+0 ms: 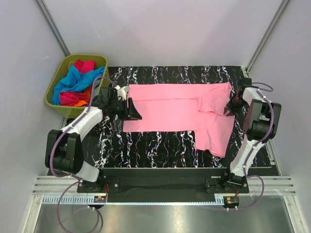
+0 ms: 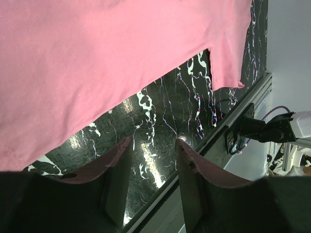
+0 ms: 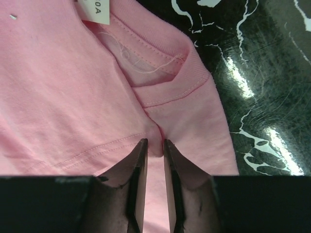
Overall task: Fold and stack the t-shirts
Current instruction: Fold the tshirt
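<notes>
A light pink t-shirt point(image 1: 175, 107) lies spread sideways on the black marbled mat point(image 1: 160, 148), one sleeve hanging toward the front right. My left gripper point(image 1: 130, 109) hovers at the shirt's left hem. In the left wrist view its jaws point(image 2: 153, 141) stand open over bare mat, with the pink cloth point(image 2: 97, 63) just beyond them. My right gripper point(image 1: 231, 108) is at the shirt's right end. In the right wrist view its narrow jaws point(image 3: 152, 141) pinch a small fold of pink cloth point(image 3: 73, 97) just below the collar point(image 3: 160, 53).
An olive-green bin point(image 1: 52, 101) at the back left holds a heap of blue, magenta and orange t-shirts point(image 1: 77, 85). The white enclosure walls stand close on both sides. A metal rail point(image 2: 243, 109) runs along the mat's front edge.
</notes>
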You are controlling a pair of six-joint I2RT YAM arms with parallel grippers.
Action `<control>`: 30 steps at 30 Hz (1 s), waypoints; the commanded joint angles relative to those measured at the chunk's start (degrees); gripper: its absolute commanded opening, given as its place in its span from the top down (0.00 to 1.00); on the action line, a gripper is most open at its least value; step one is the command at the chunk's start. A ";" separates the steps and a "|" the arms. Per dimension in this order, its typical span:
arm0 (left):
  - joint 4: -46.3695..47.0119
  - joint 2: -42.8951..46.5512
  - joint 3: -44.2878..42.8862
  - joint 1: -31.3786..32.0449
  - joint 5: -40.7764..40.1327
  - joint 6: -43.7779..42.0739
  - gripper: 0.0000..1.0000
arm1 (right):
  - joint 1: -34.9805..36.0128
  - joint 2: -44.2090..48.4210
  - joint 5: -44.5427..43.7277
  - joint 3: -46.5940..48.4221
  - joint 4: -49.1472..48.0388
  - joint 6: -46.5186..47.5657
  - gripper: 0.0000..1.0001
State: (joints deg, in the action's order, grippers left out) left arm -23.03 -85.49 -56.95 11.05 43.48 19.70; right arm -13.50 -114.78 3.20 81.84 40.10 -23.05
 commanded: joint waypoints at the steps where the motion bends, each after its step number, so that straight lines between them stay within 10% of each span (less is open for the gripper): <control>1: 0.88 -0.20 -2.47 -0.41 2.13 -1.16 0.55 | -0.13 0.26 1.46 0.16 -1.25 -1.21 0.75; 12: 0.79 -0.82 -2.38 -1.03 2.83 -1.51 0.56 | -0.13 5.27 -5.13 -1.86 0.42 -2.09 0.97; 30: 0.53 -1.17 -2.03 -2.08 4.50 -1.69 0.56 | -0.21 2.72 -9.34 -1.43 2.96 1.51 0.84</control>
State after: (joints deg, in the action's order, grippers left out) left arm -23.07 -86.46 -57.28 9.39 45.74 19.25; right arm -13.50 -113.01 -3.11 80.16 40.45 -23.59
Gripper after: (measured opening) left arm 0.444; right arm 0.132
